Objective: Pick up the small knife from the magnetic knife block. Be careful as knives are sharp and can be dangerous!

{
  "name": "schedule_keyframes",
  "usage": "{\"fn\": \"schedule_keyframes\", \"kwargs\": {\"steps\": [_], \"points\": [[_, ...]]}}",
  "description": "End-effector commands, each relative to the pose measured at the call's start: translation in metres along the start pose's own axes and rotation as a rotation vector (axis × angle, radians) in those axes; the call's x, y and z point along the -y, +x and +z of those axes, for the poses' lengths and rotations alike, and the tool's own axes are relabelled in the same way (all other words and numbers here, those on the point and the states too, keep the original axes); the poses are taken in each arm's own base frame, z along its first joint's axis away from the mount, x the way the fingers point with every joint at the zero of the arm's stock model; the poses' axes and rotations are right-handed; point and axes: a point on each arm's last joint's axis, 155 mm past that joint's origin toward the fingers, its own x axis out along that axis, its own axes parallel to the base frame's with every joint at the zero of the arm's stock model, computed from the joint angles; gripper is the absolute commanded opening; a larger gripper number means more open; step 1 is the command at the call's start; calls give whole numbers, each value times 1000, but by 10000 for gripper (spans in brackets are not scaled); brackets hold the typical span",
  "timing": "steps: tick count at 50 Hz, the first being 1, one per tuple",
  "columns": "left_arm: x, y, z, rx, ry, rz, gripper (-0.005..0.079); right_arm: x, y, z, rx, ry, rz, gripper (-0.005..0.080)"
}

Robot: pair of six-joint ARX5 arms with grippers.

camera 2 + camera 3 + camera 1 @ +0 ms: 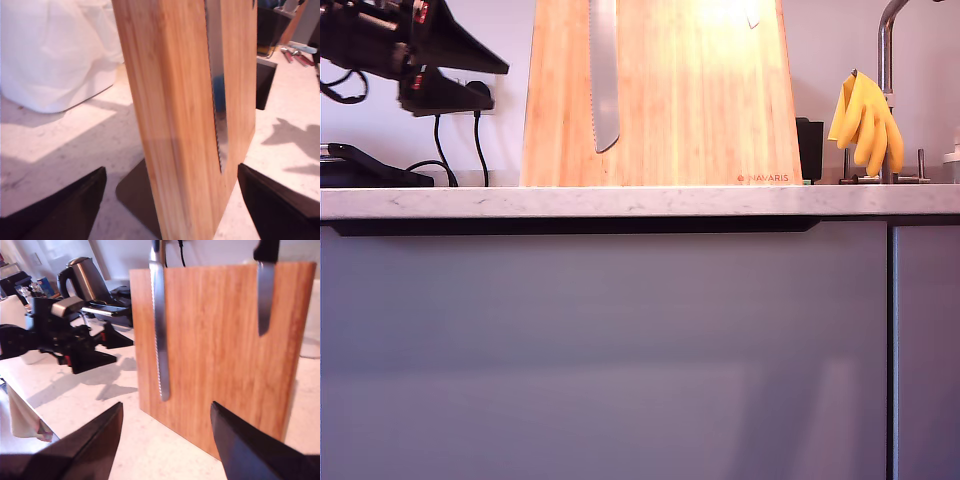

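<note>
The magnetic knife block (700, 110) (170, 100) (215, 350), a light bamboo slab, stands upright on the worktop. The small knife (265, 295) hangs point down high on its face; only its tip (752, 18) shows in the exterior view. A long serrated bread knife (604, 80) (216, 75) (160, 330) hangs beside it. My first gripper (498, 82) (171, 169) (120, 350) is open, raised at the exterior view's left, facing the block's side edge and apart from it. My second gripper (166, 405) is open in front of the block's face, empty, below the bread knife's tip.
Yellow rubber gloves (867, 120) hang on a tap (885, 40) at the exterior view's right. A black box (809, 150) stands behind the block. Black cables (455, 150), a kettle (85, 282) and a white cloth (55, 50) lie beyond the first arm. The worktop edge (640, 200) runs across.
</note>
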Motion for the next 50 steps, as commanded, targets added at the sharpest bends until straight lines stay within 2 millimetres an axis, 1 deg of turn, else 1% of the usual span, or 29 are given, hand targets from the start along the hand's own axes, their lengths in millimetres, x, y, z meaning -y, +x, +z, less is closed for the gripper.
{"fn": "schedule_keyframes", "kwargs": {"steps": [1, 11, 19, 26, 36, 39, 42, 46, 48, 50], "points": [[-4, 11, -8, -11, -21, -27, 762, -3, 1, 6, 11, -14, 8, 505], [-8, 32, -16, -21, -54, -89, 762, -3, 1, 7, 13, -16, 7, 505], [-7, 48, -24, -35, -71, -118, 762, -5, -2, 13, 26, -26, 7, 505], [-2, 54, -24, -33, -55, -134, 762, -7, -4, 20, 40, -37, 7, 505], [3, 61, -25, -39, -49, -139, 752, -4, -3, 30, 52, -45, -10, 505], [5, 64, -25, -42, -47, -138, 696, -3, -2, 31, 51, -44, -9, 505], [6, 66, -25, -45, -43, -135, 590, -4, 0, 31, 48, -43, -5, 505], [8, 68, -25, -45, -22, -141, 360, -6, 1, 30, 46, -45, 0, 505], [8, 68, -25, -41, -3, -141, 267, -6, 2, 30, 45, -46, -4, 505], [8, 68, -23, -37, 3, -141, 200, -4, 3, 30, 46, -47, -17, 505]]}}
